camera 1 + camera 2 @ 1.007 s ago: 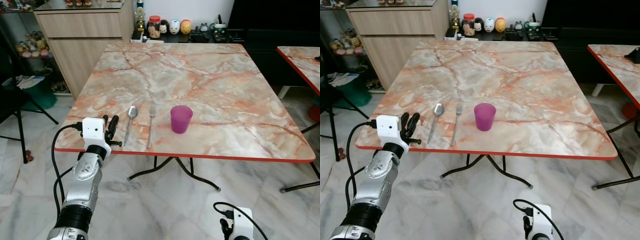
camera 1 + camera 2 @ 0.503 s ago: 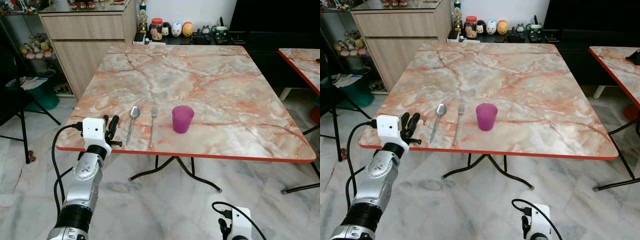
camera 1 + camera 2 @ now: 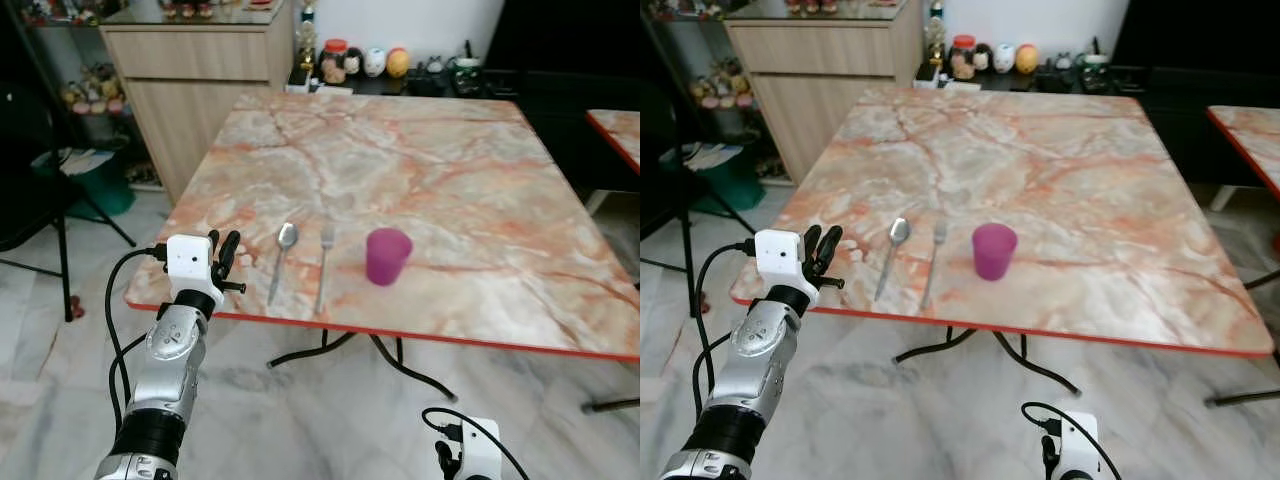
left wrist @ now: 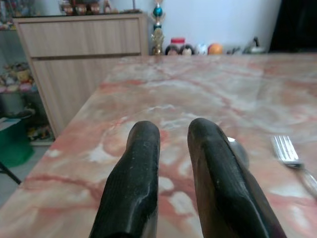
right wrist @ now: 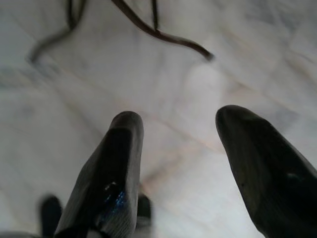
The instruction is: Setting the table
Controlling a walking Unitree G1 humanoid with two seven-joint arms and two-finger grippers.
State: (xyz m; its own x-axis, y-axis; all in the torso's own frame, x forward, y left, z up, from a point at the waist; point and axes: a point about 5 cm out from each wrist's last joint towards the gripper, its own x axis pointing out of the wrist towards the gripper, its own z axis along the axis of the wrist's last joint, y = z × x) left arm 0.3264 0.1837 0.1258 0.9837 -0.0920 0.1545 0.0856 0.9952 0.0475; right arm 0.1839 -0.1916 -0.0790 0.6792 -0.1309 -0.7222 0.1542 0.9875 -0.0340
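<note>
Marble table (image 3: 470,200) edge meets raised, narrow-gapped left claw (image 3: 224,260).

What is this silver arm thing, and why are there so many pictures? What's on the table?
That silver arm belongs to a walking robot that helps at home. Two pictures come from the cameras in its head, like two eyes looking down at a marble table. The other two come from little cameras on its wrists, looking along its black fingers.

On the table lie a spoon, a fork beside it, and a purple cup standing upright next to the fork.

The left gripper is raised at the table's near edge, close to the spoon. Its fingers are nearly together and hold nothing. The right gripper hangs low over the floor, fingers apart, also holding nothing.
</note>
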